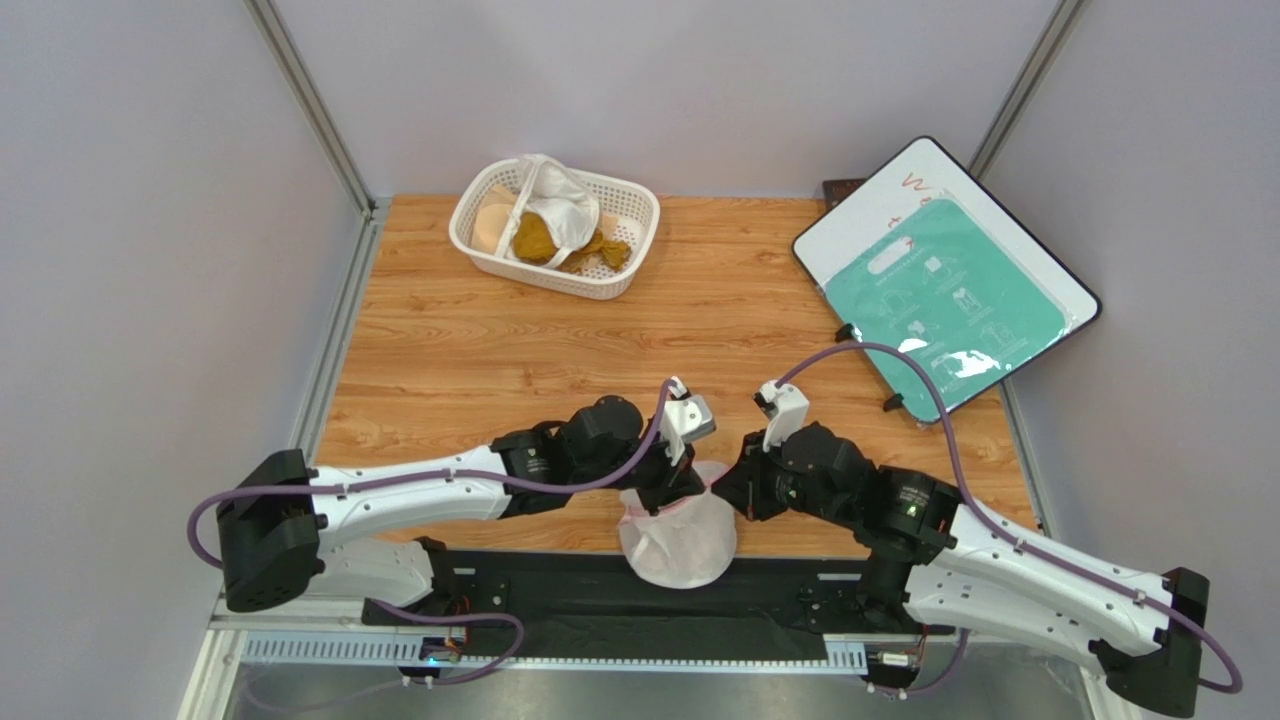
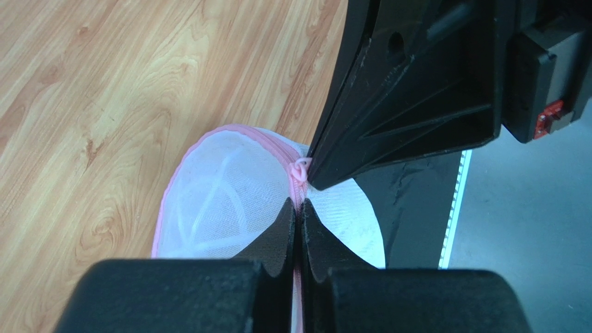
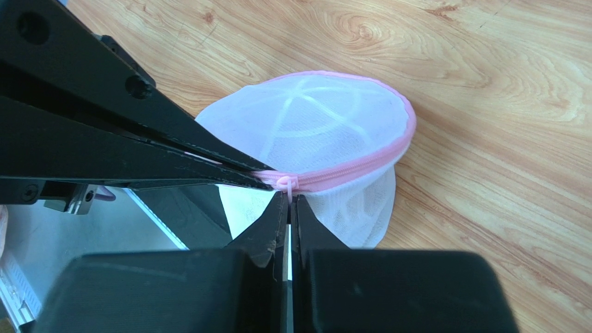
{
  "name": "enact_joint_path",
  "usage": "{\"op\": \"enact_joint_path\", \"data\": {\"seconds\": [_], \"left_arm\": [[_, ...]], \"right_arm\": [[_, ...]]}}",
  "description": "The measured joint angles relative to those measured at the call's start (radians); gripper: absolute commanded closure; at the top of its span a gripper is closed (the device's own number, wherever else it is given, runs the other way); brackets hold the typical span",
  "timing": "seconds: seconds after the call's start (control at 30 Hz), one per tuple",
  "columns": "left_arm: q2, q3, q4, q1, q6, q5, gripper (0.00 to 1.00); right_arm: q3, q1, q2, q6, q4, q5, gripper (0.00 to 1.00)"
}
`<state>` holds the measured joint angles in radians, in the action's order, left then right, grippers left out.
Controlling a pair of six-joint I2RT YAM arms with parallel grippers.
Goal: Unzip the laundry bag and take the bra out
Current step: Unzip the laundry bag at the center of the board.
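Observation:
The laundry bag (image 1: pixel 676 549), white mesh with pink zipper trim, is held up by my grippers above the table's near edge. Both grippers meet over it. My left gripper (image 2: pixel 299 208) is shut on the pink zipper trim, just below the zipper pull (image 2: pixel 300 168). My right gripper (image 3: pixel 289 201) is shut on that small pink pull (image 3: pixel 287 183). In the right wrist view the left arm's fingers (image 3: pixel 174 149) come in from the left, their tips on the seam beside the pull. The bag's ribbed dome (image 3: pixel 326 132) is zipped closed. The bra is hidden.
A white lattice basket (image 1: pixel 631 203) holding mustard-brown and white cloth stands at the far left of the table. A white board with a green sheet (image 1: pixel 947 293) leans at the right edge. A black strip and rail (image 1: pixel 781 615) run below the table's near edge.

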<state>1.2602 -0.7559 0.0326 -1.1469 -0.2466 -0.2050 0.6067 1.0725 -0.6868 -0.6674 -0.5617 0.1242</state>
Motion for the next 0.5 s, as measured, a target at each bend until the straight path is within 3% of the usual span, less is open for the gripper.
{"op": "enact_joint_path", "data": {"seconds": [0.5], "left_arm": [[-0.150,0.100,-0.003,0.000,0.003,0.039,1.00]], "right_arm": [[-0.008,-0.047,-0.014,-0.017,0.005,0.012,1.00]]}}
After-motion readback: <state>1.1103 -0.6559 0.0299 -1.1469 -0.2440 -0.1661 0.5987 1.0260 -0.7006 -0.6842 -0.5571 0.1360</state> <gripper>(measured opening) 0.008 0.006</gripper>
